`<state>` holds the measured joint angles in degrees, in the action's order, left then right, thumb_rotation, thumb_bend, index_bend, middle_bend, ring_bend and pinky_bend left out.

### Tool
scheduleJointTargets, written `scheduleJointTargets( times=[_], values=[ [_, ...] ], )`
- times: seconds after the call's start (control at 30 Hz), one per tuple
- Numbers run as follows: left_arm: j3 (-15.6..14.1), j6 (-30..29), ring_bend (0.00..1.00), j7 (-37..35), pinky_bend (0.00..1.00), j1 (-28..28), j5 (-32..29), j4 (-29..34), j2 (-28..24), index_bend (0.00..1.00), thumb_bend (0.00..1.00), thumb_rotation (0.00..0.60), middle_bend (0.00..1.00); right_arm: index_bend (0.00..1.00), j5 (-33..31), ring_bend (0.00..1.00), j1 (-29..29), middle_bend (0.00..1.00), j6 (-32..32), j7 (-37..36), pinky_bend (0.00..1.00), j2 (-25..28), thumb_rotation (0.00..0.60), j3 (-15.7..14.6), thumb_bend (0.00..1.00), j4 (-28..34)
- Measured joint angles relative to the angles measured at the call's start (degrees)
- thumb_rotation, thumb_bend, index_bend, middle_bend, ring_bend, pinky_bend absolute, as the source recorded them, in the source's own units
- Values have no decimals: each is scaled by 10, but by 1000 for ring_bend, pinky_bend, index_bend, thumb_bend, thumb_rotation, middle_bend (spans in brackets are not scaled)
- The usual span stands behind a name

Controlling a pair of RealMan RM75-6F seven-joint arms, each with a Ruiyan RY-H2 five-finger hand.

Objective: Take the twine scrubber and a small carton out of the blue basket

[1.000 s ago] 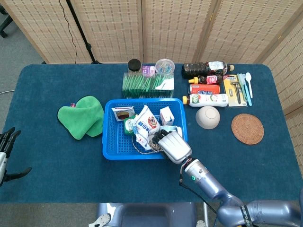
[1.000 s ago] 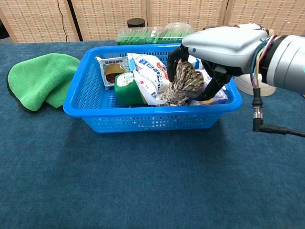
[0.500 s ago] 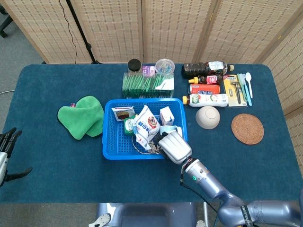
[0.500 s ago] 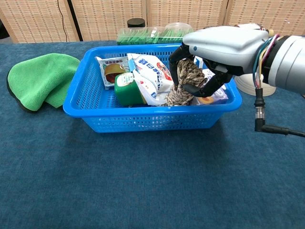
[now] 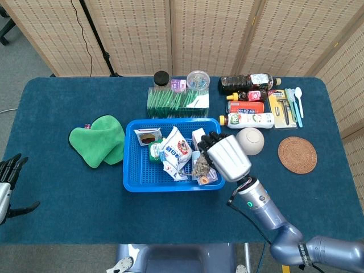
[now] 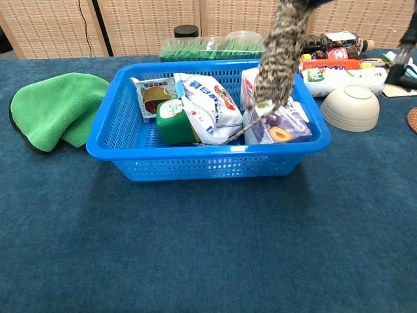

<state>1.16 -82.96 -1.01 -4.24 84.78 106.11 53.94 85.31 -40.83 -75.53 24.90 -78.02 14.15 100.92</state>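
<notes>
Clearly the scrubber (image 6: 281,55) is soft and light: it hangs limp as a long knotted bundle from the right hand (image 5: 227,157), which grips its top end above the right side of the basket (image 6: 107,134). A loose strand trails from its foot down among the cartons, so I judge it could snag or drag something as it clears the rim. Being rough twine, it should not slip easily; the upper end is a sound place to hold.

Next to take is a small carton. One with fruit printed on it (image 6: 277,127) lies flat at the basket's right end, another white one (image 6: 248,81) stands behind it. Both look light, stiff and easily crushed; taking one across its narrow faces seems best.

Crowding them are a crinkly white pouch (image 6: 208,111), a green-lidded cup (image 6: 174,120) and a small packet (image 6: 151,92). Outside, a bowl (image 6: 350,107) sits just beside the basket's right end, bottles behind it, a green cloth (image 6: 55,107) off to the left on the table (image 6: 195,248). The left hand (image 5: 8,182) hovers above the table's left edge, fingers apart, holding nothing.
</notes>
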Motion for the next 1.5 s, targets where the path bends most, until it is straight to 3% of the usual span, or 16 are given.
scheduleJointTargets(
  times=[0.27, 0.43, 0.6, 0.8, 1.07, 1.5],
  values=[
    [-5, -7, 0, -7, 0, 4, 11, -1, -2, 0, 0, 600, 0, 612, -32, 473, 12, 532, -27, 2, 715, 40, 600, 57, 683, -45],
    [-4, -5, 0, -11, 0, 4, 9, -2, -4, 0, 0, 600, 0, 614, -56, 474, 13, 535, -19, 1, 715, 57, 600, 68, 684, -77],
    [-4, 4, 0, -9, 0, 0, 4, -1, -4, 0, 0, 600, 0, 616, -83, 476, 2, 537, 0, 1, 718, 59, 600, 83, 685, -147],
    [-2, 6, 0, -7, 0, -1, -2, 0, -4, 0, 0, 600, 0, 616, -149, 477, -33, 537, 37, 10, 718, 75, 600, 137, 687, -236],
    [-2, 10, 0, -2, 0, -3, -5, 2, -4, 0, 0, 600, 0, 619, -208, 478, -59, 539, 59, 38, 718, 114, 600, 175, 690, -290],
    [-2, 13, 0, 10, 0, -4, -10, 4, -1, 0, 0, 600, 0, 622, -246, 484, -90, 544, -33, 78, 718, 107, 600, 225, 711, -368]
  ],
)
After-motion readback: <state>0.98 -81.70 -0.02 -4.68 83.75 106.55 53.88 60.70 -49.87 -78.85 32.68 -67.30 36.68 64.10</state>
